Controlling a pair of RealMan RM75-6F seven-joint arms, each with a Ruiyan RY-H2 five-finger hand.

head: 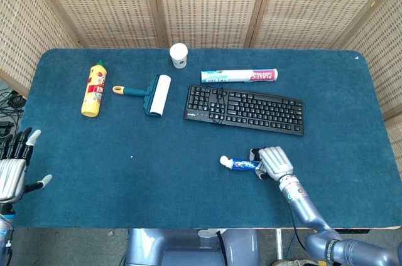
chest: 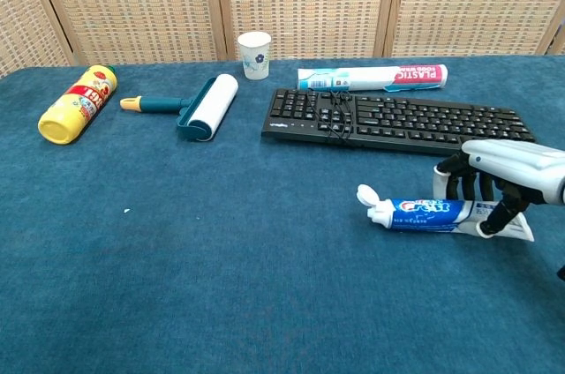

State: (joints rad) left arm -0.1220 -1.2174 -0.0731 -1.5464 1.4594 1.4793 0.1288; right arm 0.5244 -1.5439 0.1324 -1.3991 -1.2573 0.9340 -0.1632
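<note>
Blue-and-white toothpaste tube (chest: 433, 213) lies on the blue table cloth (chest: 221, 259) just in front of the keyboard (chest: 397, 118), cap pointing left. My right hand (chest: 494, 184) is wrapped over its flat end, fingers (chest: 455, 184) behind, thumb in front, gripping it. My left hand (head: 14, 165) hangs off the table's left edge, fingers spread, holding nothing.

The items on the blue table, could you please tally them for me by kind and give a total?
Yellow bottle: 1
Lint roller: 1
Paper cup: 1
Plastic wrap roll: 1
Keyboard: 1
Toothpaste tube: 1, under the right robot hand
Total: 6
</note>
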